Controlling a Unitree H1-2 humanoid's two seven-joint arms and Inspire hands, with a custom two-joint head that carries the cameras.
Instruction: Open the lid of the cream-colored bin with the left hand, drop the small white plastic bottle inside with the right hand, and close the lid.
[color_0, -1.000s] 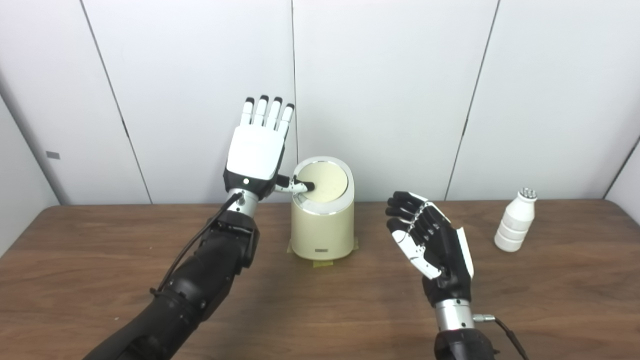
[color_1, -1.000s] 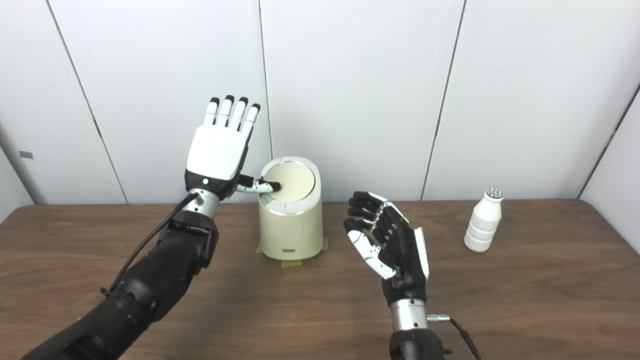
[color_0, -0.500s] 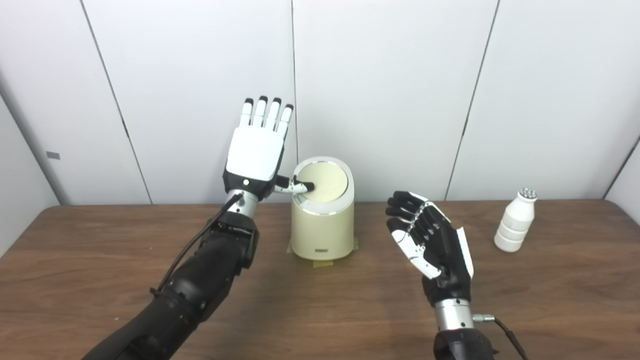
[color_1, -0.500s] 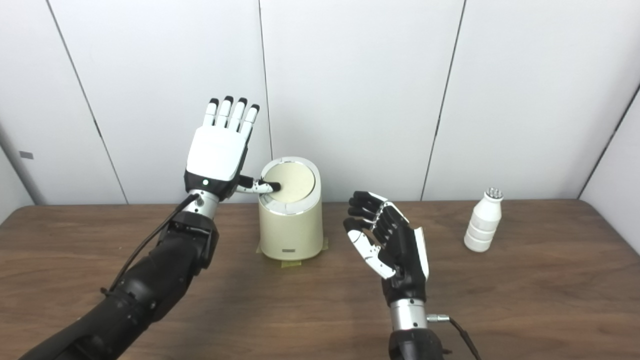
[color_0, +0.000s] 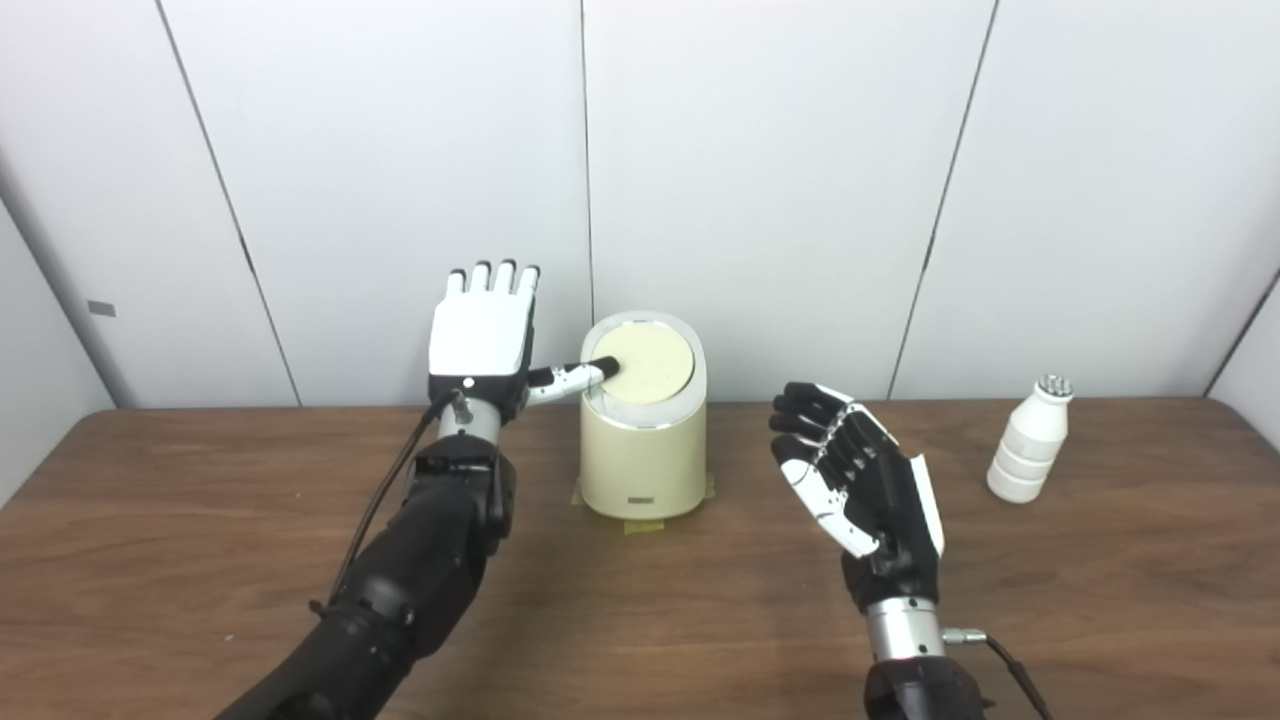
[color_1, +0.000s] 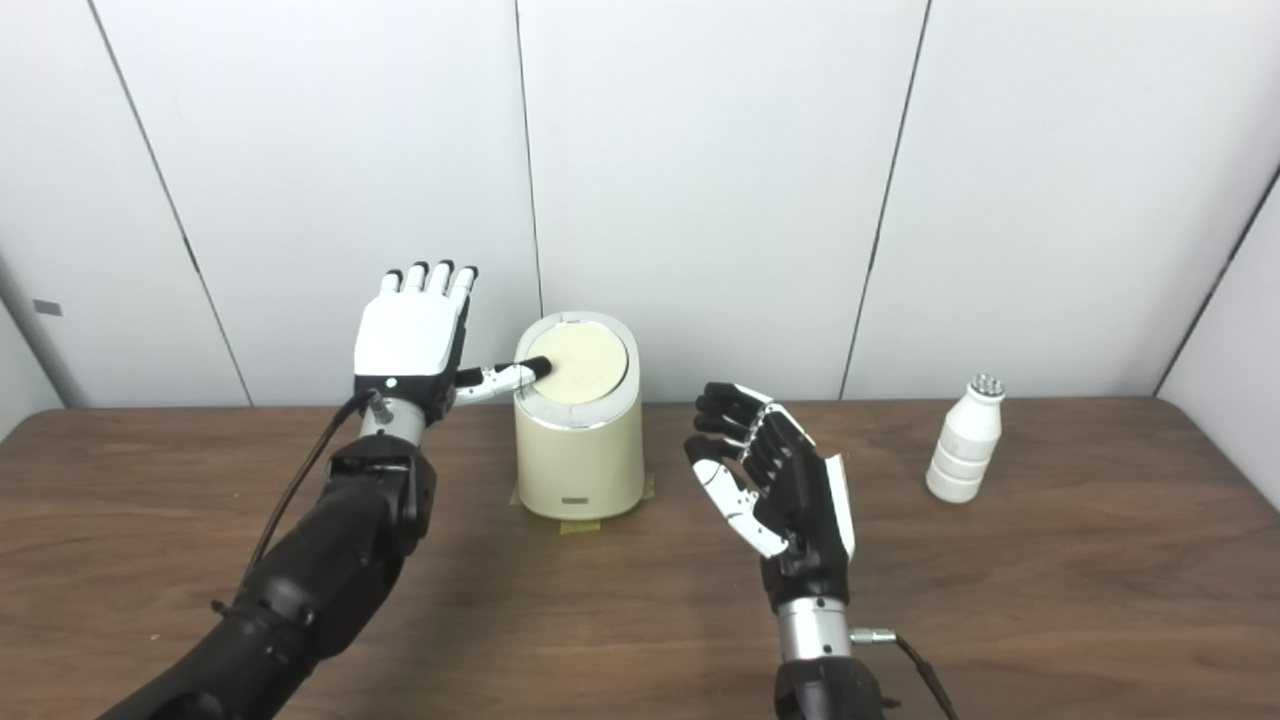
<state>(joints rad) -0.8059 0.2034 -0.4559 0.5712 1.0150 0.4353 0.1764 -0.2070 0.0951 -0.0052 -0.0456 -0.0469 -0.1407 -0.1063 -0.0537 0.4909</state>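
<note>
The left hand (color_0: 480, 335) is standing flat with fingers spread, gripping nothing, its thumb pressing the closed lid (color_0: 646, 362) of the cream-colored cylindrical bin (color_0: 643, 450), apparently to release it, while the right hand (color_0: 862, 480) is waiting loosely curled and empty, well apart from the small white plastic bottle (color_0: 1026, 441) standing on the brown wooden table (color_0: 640, 620).

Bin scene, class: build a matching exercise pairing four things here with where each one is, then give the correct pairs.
Things:
1. left hand
2. right hand
3. white bottle
4. cream bin

Places:
A. standing at the table's far right
B. taped down at mid-table
C. loosely curled, raised between bin and bottle
D. thumb on the lid

Pairs: 1-D, 2-C, 3-A, 4-B
</note>
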